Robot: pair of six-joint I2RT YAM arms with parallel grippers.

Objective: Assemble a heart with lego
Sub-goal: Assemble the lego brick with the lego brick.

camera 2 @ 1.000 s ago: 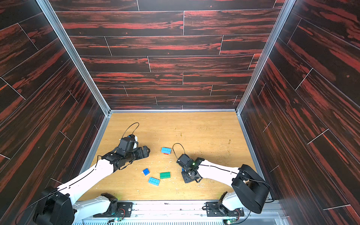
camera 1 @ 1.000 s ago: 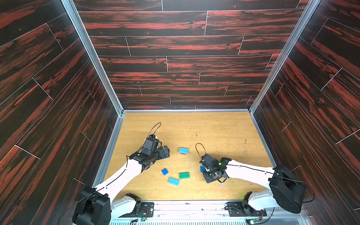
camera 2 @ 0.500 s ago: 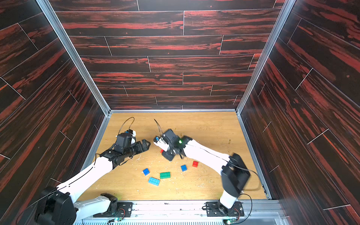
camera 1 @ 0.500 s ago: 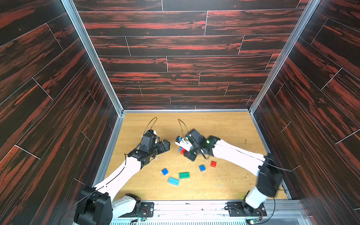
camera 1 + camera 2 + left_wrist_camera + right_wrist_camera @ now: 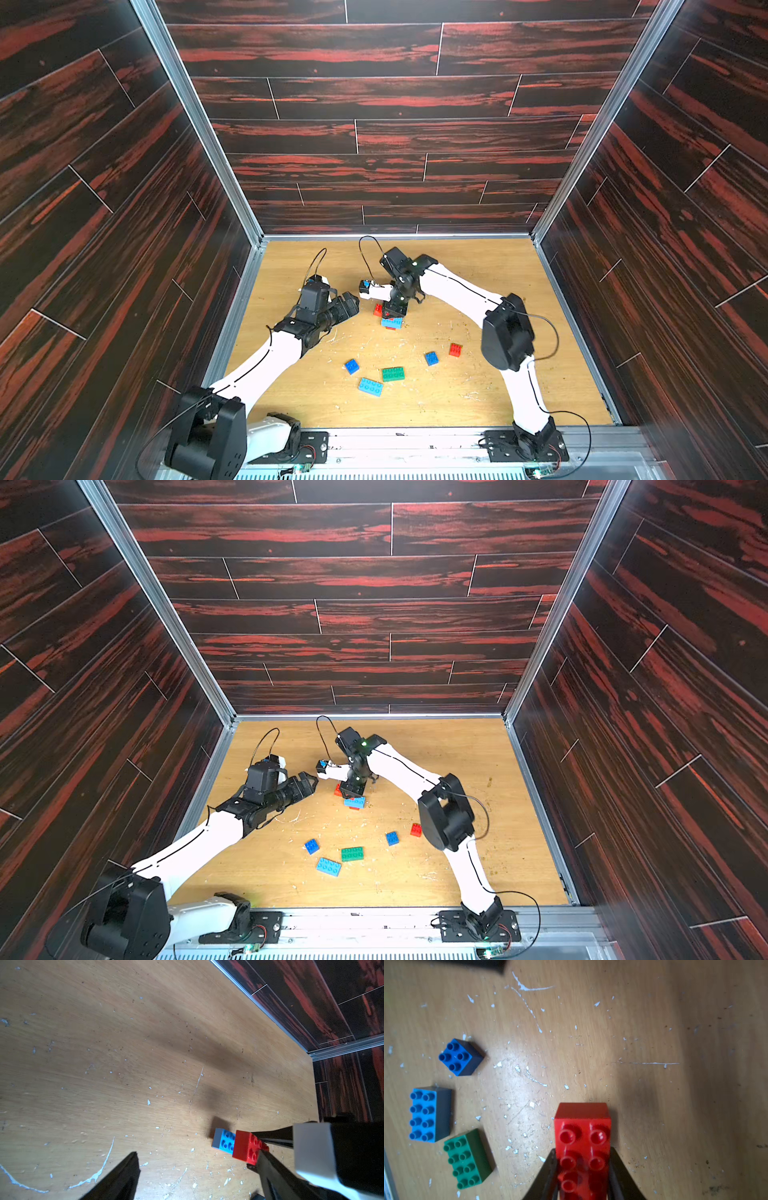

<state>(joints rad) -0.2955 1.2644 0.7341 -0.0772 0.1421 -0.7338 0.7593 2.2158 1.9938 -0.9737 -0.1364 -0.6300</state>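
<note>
Red brick (image 5: 582, 1126) is clamped in the right gripper (image 5: 582, 1150), about the middle of the table (image 5: 490, 266), a bit to the far side. A light-blue brick (image 5: 391, 322) lies right by it on the near side; can't tell if they're touching. Left gripper (image 5: 348, 304) sits just left, fingers wide apart and holding nothing. Nearer: green brick (image 5: 393, 373), blue square (image 5: 351, 366), red square (image 5: 455, 349).

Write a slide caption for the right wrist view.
Right gripper clamps a red oblong brick over the wooden table; dark-blue square, light-blue brick and green brick lie loose alongside.
</note>
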